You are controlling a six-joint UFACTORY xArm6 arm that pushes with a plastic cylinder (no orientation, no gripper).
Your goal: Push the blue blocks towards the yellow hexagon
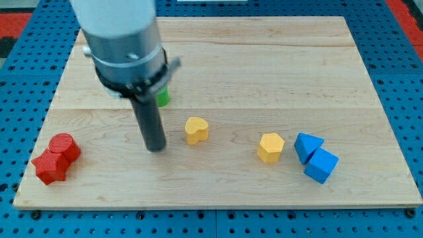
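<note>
One big wooden board (264, 59) holds all the blocks. The arm has no jaws to open or shut, only a dark rod, and my tip (156, 149) rests just left of the yellow heart block (196, 129). Two blue blocks, a blue triangle (307, 145) and a blue cube (322, 165), touch each other just right of the yellow hexagon (270, 147). A green block (162, 98) hides behind the rod. The tip is far from the blue ones. Going straight across could knock both yellow blocks away.
</note>
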